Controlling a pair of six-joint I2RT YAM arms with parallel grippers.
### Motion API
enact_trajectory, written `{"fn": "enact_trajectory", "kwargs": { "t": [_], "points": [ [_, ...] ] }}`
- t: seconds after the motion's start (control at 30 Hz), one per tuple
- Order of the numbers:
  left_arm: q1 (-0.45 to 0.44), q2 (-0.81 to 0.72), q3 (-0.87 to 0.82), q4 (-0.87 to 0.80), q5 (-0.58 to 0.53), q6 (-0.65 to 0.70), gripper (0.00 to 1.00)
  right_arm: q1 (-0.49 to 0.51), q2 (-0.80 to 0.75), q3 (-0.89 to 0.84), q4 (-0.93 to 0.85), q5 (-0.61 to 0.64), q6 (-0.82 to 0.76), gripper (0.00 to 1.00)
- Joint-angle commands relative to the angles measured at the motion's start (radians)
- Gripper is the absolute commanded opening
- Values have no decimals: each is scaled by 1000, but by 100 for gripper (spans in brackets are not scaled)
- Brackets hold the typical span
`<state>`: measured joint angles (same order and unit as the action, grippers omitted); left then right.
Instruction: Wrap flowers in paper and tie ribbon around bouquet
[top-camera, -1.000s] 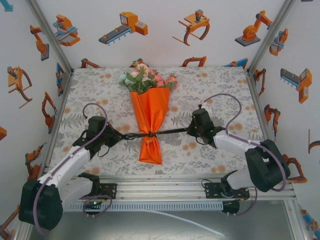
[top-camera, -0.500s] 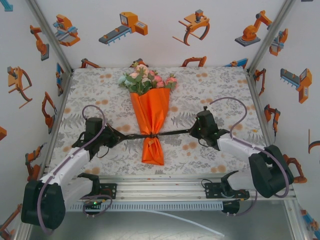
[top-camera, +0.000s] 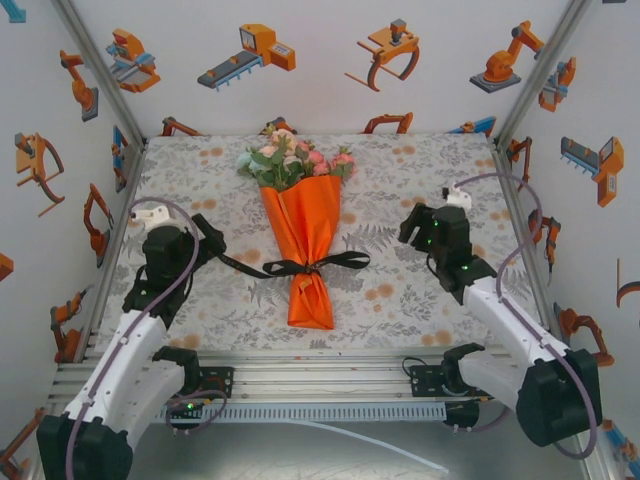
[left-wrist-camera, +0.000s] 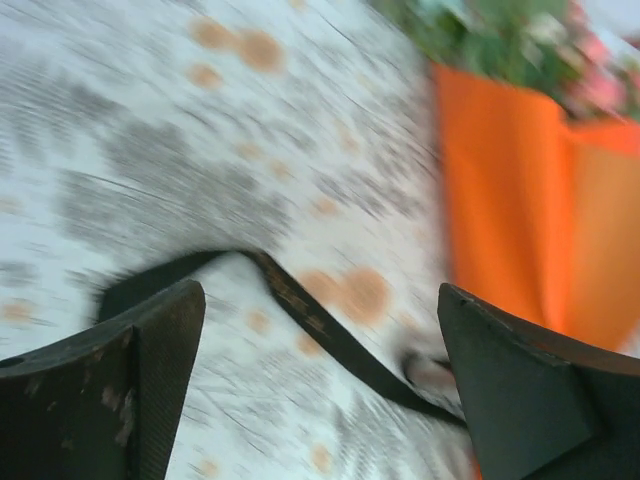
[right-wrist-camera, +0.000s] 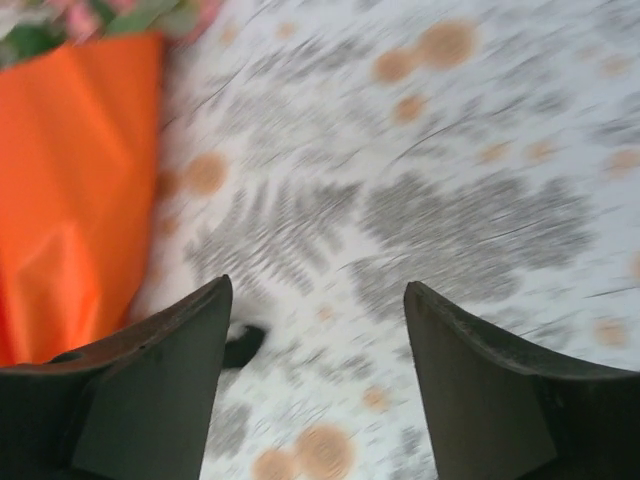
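1. Bouquet (top-camera: 300, 235) lies flat in the middle of the table (top-camera: 430, 160), with the flowers (top-camera: 292, 160) at its far end and the pinched tail of the orange paper (top-camera: 302, 220) pointing toward the arm bases.
2. The ribbon (top-camera: 305, 267) is knotted around the narrow lower part of the paper cone, and a loose end trails onto the table on the left side of the bouquet, with a loop on the right.
3. The left gripper (top-camera: 213, 240) sits left of the bouquet, near the ribbon's left end. Its jaws are spread wide and hold nothing. In the left wrist view the ribbon (left-wrist-camera: 330, 340) lies on the table below, running to the paper (left-wrist-camera: 500, 200).
4. The right gripper (top-camera: 412, 228) sits right of the bouquet, apart from the ribbon's right loop. It is released and empty. In the blurred right wrist view the ribbon's loop (right-wrist-camera: 243, 345) shows just beside the paper (right-wrist-camera: 70, 190).
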<state>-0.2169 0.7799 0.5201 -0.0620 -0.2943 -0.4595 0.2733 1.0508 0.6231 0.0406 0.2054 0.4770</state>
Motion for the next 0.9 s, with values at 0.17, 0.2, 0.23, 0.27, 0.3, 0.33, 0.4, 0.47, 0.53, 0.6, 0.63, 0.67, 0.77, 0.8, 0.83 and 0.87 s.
{"fn": "enact_trajectory", "kwargs": {
  "t": [0.17, 0.2, 0.23, 0.27, 0.3, 0.33, 0.4, 0.47, 0.53, 0.6, 0.63, 0.67, 0.77, 0.8, 0.83, 0.87],
  "points": [
    [186, 304, -114, 392, -227, 299, 97, -224, 239, 23, 64, 189, -158, 70],
    [226, 359, -128, 456, -158, 272, 97, -247, 265, 32, 91, 155, -173, 70],
    [258, 410, -150, 554, -91, 263, 97, -254, 292, 30, 145, 143, -198, 71],
    [274, 454, -159, 633, -49, 261, 97, -259, 323, 24, 203, 146, -219, 72],
    [290, 502, -153, 693, 2, 256, 97, -268, 360, 39, 209, 130, -254, 73],
    [311, 541, -126, 676, 64, 226, 97, -269, 398, 60, 209, 147, -278, 74],
    [324, 635, -137, 811, 169, 234, 97, -270, 448, 18, 345, 158, -321, 74],
    [316, 621, -101, 722, 194, 250, 97, -292, 473, -61, 505, 87, -334, 76],
    [315, 642, -161, 874, 278, 288, 97, -293, 457, -106, 569, 32, -354, 77],
    [292, 636, -204, 928, 306, 328, 97, -299, 448, -159, 653, -30, -367, 78],
    [279, 666, -227, 1015, 301, 340, 97, -307, 447, -180, 688, -54, -368, 79],
    [267, 747, -238, 1137, 286, 348, 97, -314, 460, -213, 760, -81, -369, 80],
    [240, 721, -133, 868, 247, 364, 97, -315, 488, -261, 867, -102, -383, 87],
    [221, 768, -141, 978, 218, 384, 97, -314, 497, -251, 860, -97, -378, 89],
    [207, 791, -148, 1015, 191, 395, 97, -314, 487, -246, 834, -90, -377, 93],
    [200, 753, -126, 897, 153, 383, 97, -314, 493, -250, 857, -92, -381, 99]
  ]
}}
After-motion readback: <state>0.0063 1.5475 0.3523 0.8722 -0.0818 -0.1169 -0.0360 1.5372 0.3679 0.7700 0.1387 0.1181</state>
